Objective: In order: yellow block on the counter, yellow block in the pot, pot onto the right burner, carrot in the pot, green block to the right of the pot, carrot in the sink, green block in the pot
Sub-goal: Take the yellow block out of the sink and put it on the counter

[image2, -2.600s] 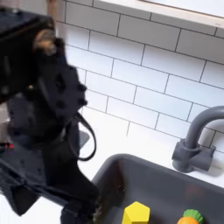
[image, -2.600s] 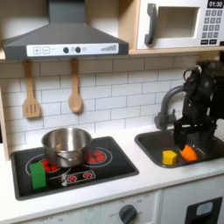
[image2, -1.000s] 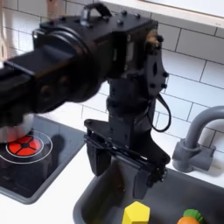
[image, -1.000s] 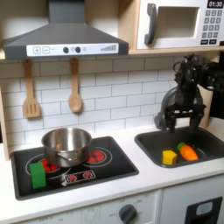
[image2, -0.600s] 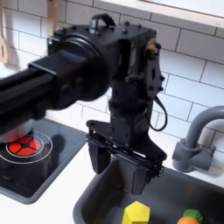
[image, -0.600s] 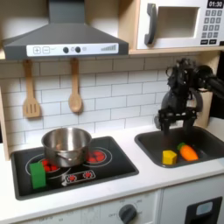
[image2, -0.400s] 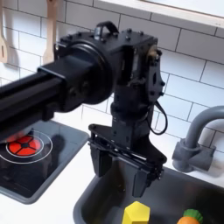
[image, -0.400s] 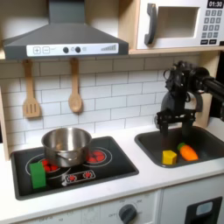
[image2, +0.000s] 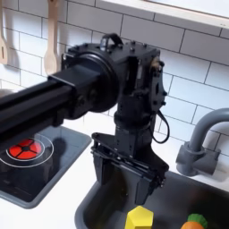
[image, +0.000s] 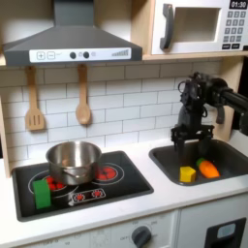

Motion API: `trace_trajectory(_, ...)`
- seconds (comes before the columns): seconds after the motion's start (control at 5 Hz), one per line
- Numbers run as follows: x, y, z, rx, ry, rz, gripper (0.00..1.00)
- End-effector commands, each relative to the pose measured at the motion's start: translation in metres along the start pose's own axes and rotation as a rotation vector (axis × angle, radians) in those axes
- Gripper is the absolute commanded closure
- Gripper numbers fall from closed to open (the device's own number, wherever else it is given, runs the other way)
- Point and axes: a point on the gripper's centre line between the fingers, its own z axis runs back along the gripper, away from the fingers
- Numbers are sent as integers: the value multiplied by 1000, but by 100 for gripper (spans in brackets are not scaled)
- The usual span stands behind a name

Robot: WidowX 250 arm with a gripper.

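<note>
First exterior view: shows the whole toy kitchen, with the black arm coming in from the first exterior view's right.
Fingers (image: 190, 153): they point down over the sink's (image: 229, 177) near-left part, spread apart and holding nothing.
Yellow block (image: 187, 174): sits in the sink, just below the fingers.
Carrot (image: 208, 170): lies in the sink, right next to the yellow block.
Pot (image: 74, 161): stands on the black stovetop (image: 126, 179), well away from the sink.
Green block (image: 41, 192): stands on the stovetop's front left corner.
Table (image: 165, 205): the white top in front of the sink.
Wall: a wooden spatula and a wooden spoon hang on the white tiles.
Second exterior view: close up, the fingers (image2: 128, 182) are apart, over the sink's (image2: 103, 202) edge, above the yellow block (image2: 139, 217).
Faucet (image2: 199, 143): dark and curved, behind the sink.
Carrot (image2: 197, 221): its top peeks in at the bottom.
</note>
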Motion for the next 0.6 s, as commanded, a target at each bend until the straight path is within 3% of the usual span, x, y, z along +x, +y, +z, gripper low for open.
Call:
trace_trajectory(0.0,7,-6,-13,-2,7,8,0)
trace_trajectory(0.4,10,-16,-33,2,38,3,0)
